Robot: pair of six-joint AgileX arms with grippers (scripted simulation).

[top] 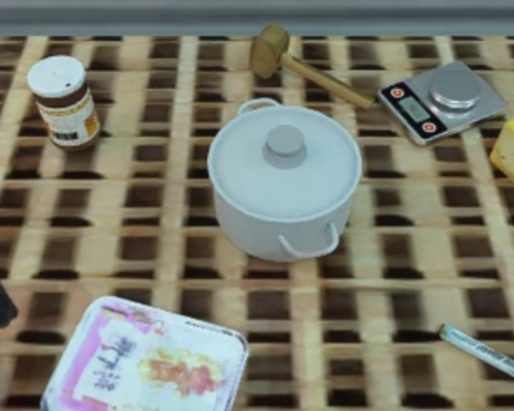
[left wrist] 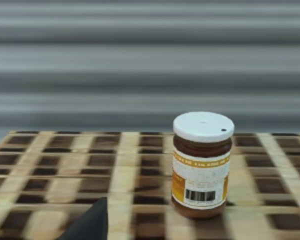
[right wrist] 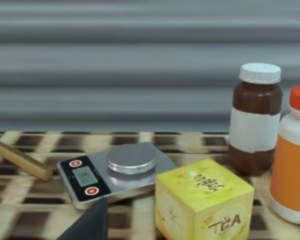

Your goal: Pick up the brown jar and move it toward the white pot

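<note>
Scale (right wrist: 115,172) beside yellow tea box (right wrist: 202,205); two bottles (right wrist: 255,117) behind.

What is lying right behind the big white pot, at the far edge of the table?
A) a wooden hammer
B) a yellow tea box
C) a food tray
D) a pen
A: in the top view a wooden mallet lies just beyond the white pot, its head near the pot's far handle.

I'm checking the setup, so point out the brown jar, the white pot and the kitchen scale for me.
brown jar (top: 66,104), top view, on its label.
white pot (top: 284,168), top view, on the lid beside the knob.
scale (top: 439,102), top view, on its body beside the round metal pan.
</note>
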